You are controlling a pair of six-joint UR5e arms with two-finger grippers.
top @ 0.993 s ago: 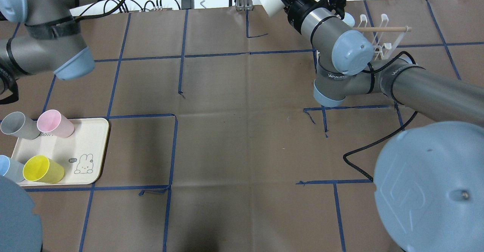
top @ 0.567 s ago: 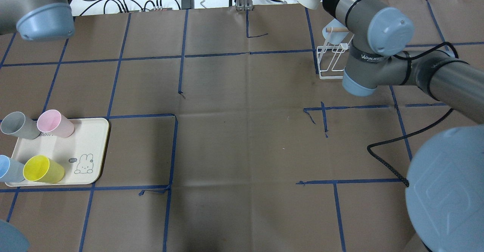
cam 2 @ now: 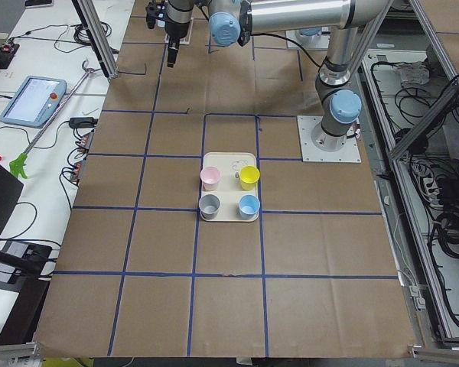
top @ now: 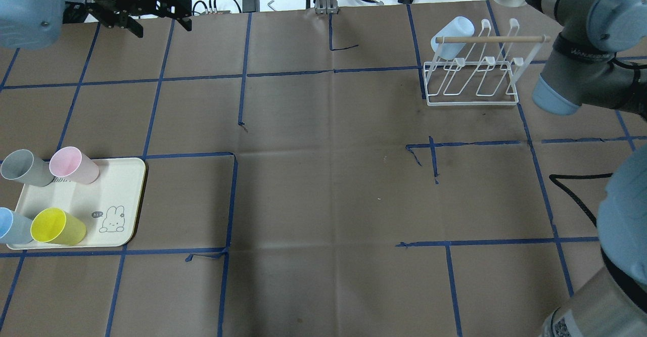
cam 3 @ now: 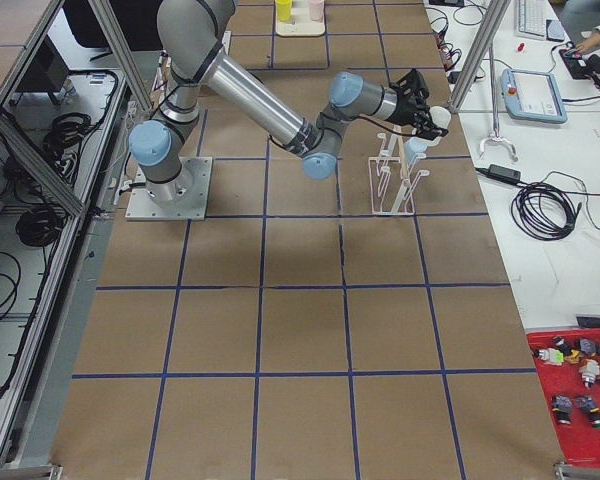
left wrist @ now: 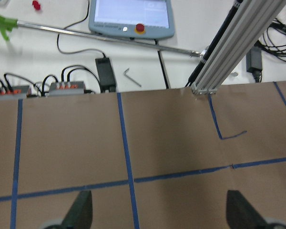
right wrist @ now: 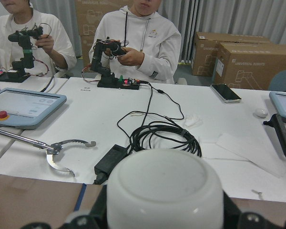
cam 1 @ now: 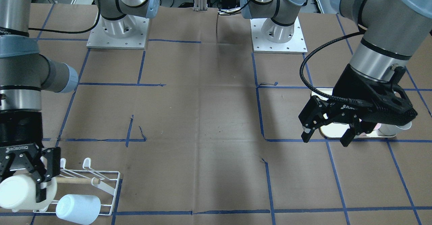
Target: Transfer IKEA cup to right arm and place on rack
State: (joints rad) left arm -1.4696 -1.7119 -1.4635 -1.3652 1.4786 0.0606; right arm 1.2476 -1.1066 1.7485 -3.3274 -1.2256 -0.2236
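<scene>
Far left on the overhead view: cream tray holding four spare cups, neither arm near it. Left gripper has its jaws spread with nothing in them, well apart from the rack, so handover looks done. Rack sits right of centre. A pale blue cup hangs on its far-left peg; the other pegs are free. Right gripper is clamped across the white IKEA cup.

Step in hand = place on rack. Suggest:
- turn the mouth toward a free peg and match the peg's tilt
- come down slow, clear of the dowel and the blue cup
- let go only once the peg carries it

Cup lies lengthwise between the fingers, base pointing toward the wrist. It's just beside the rack's right end, not on a peg yet.
</scene>
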